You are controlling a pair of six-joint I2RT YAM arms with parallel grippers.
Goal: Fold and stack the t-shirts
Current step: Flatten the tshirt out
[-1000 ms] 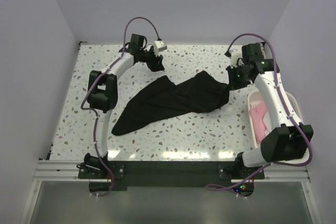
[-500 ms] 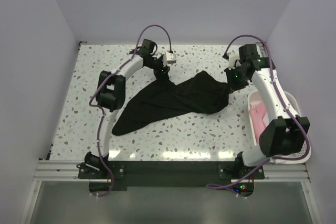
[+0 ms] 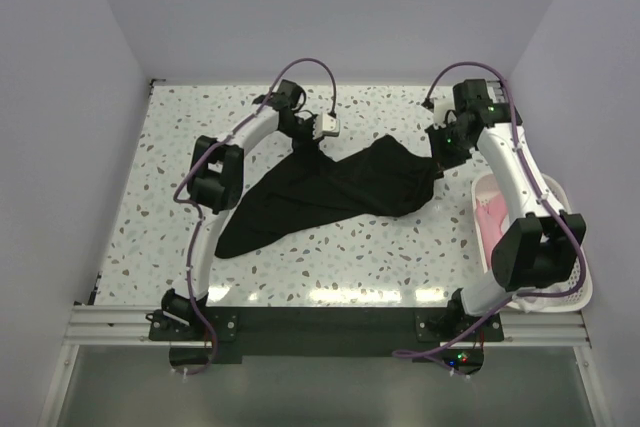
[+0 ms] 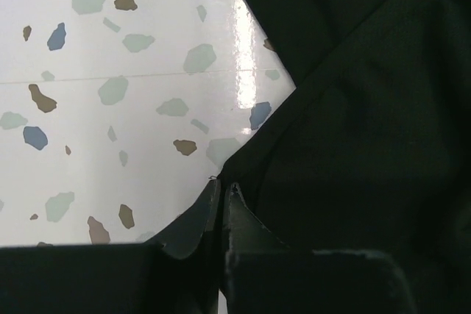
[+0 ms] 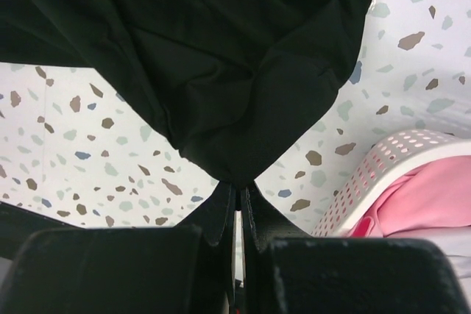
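A black t-shirt [image 3: 330,192] lies crumpled and stretched across the middle of the speckled table. My left gripper [image 3: 308,144] is down at its far left corner. In the left wrist view the gripper [image 4: 223,185] is shut, pinching the very edge of the black fabric [image 4: 353,108]. My right gripper [image 3: 438,157] holds the shirt's far right corner. In the right wrist view that gripper [image 5: 239,184] is shut on a bunched point of the fabric [image 5: 221,56], lifted well off the table. A pink t-shirt [image 3: 497,222] lies in the basket.
The white slatted basket [image 3: 560,197] stands at the table's right edge, close to my right arm; its rim [image 5: 390,159] and the pink cloth [image 5: 419,196] show in the right wrist view. Walls close in the table on the left, back and right.
My left arm swung right and came down onto the shirt's far left corner, and its jaws shut there. The right gripper kept its hold and shifted slightly.
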